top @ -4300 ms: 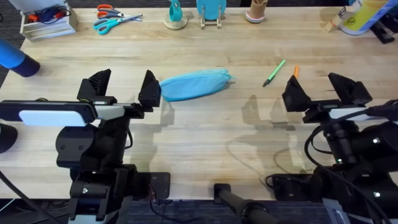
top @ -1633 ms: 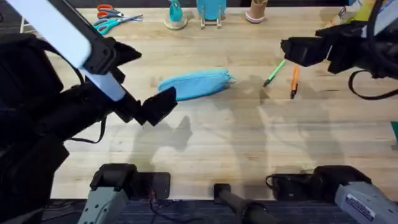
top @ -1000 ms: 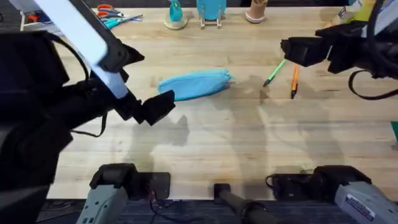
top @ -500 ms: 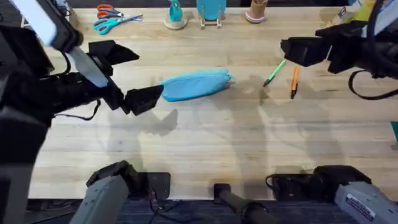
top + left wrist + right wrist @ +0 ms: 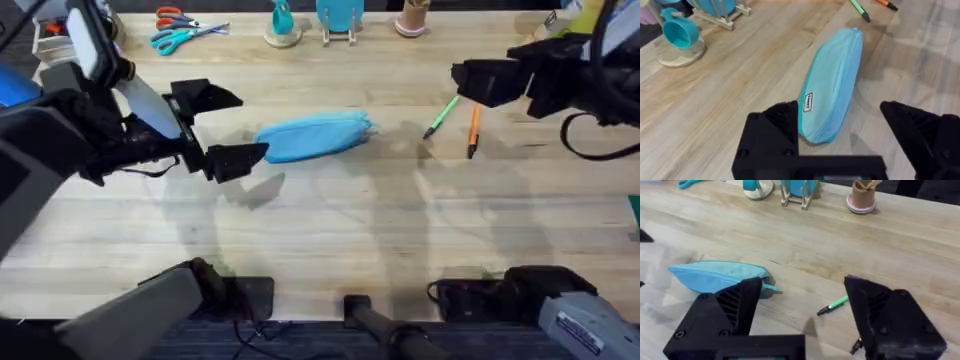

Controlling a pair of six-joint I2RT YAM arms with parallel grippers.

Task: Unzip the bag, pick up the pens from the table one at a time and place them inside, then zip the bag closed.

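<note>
Our left hand [image 5: 222,128] has swung in, fingers spread, to the bag's [image 5: 313,135] near end; our right hand [image 5: 802,315] hovers released; unzipping hasn't begun.

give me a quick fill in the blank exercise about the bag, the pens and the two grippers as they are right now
1. The left gripper, fingers open, sits at the end of the light ____ bag.
2. The green pen and the ____ pen lie on the table, outside the bag.
3. The right gripper has its fingers ____ and holds nothing.

Missing words: blue; orange; open
</note>
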